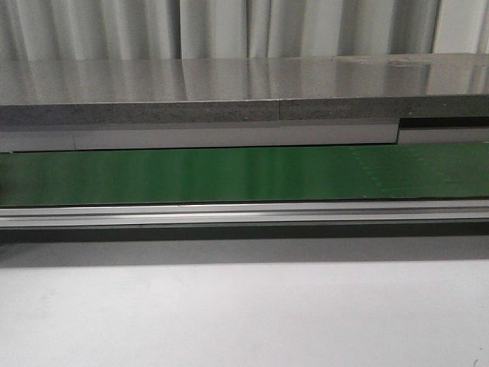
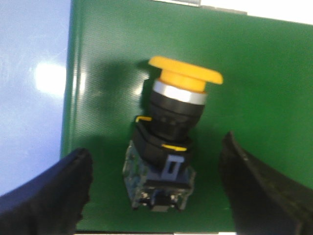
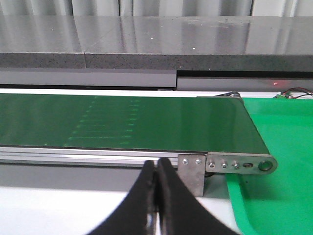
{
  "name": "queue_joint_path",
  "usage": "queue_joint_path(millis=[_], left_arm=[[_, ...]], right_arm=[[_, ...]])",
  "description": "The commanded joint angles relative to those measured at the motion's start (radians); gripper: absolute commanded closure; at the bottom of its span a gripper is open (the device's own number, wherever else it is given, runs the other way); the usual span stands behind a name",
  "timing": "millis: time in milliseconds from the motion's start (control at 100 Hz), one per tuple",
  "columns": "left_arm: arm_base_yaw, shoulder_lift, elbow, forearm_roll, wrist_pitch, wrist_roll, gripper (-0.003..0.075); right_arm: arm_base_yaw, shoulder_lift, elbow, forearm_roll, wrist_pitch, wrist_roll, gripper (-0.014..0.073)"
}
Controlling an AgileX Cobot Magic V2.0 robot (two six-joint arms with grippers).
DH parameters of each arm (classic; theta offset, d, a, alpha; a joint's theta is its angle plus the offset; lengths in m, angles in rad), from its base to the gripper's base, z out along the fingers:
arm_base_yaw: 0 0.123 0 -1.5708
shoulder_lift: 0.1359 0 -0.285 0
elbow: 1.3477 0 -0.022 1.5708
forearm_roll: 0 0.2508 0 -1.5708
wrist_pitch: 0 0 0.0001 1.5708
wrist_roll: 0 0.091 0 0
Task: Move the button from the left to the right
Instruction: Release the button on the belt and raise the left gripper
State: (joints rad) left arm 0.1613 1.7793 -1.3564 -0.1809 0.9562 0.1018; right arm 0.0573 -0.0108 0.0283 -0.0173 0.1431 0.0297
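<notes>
The button lies on its side on the green belt in the left wrist view: yellow-orange cap, silvery band, black boxy body. My left gripper is open, with one black finger on each side of the button's body and a gap to both. My right gripper is shut and empty, in front of the belt's metal rail. The front view shows the belt with no button and neither gripper on it.
A grey stone ledge runs behind the belt. An aluminium rail runs along its near side, with white table in front. A green tray sits past the belt's end roller in the right wrist view.
</notes>
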Motion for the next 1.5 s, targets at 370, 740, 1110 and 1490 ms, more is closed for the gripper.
queue_joint_path(millis=[370, 740, 1110, 1490], left_arm=[[-0.048, -0.155, -0.034, -0.042, -0.006, 0.024, 0.0111], [-0.048, -0.458, 0.113, -0.075, -0.167, 0.051, 0.0111], [-0.115, -0.945, 0.494, -0.08, -0.493, 0.103, 0.0111], [-0.144, -1.368, 0.864, -0.073, -0.663, 0.103, 0.0111]], right_arm=[[0.002, -0.019, -0.015, -0.005, -0.081, 0.001, 0.0661], [0.002, -0.019, -0.015, -0.005, -0.081, 0.001, 0.0661], [0.002, -0.019, -0.015, -0.005, -0.081, 0.001, 0.0661], [0.002, -0.019, -0.015, -0.005, -0.081, 0.001, 0.0661]])
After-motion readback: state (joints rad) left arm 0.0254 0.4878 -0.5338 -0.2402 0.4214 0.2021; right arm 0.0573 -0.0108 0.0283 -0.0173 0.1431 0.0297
